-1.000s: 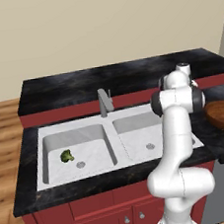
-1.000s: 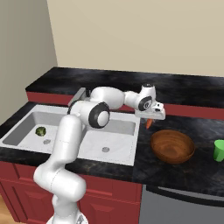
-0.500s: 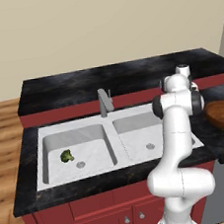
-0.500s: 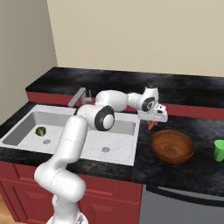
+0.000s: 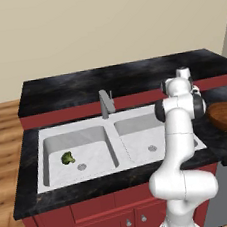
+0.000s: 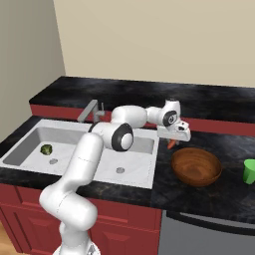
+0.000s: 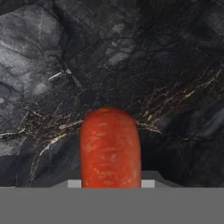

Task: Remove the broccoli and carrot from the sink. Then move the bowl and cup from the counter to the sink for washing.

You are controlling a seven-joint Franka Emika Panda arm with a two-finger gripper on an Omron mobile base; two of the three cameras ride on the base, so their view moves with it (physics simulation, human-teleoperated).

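Hand [image 6: 174, 138] clamped on carrot [image 6: 172, 144] above counter [image 6: 219, 144], bowl [image 6: 196, 166] just beside, cup [image 6: 249, 171] beyond.

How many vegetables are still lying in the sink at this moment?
1. The broccoli lies in the left basin of the sink, near the drain. The carrot is already out, held in the gripper above the counter beside the bowl.
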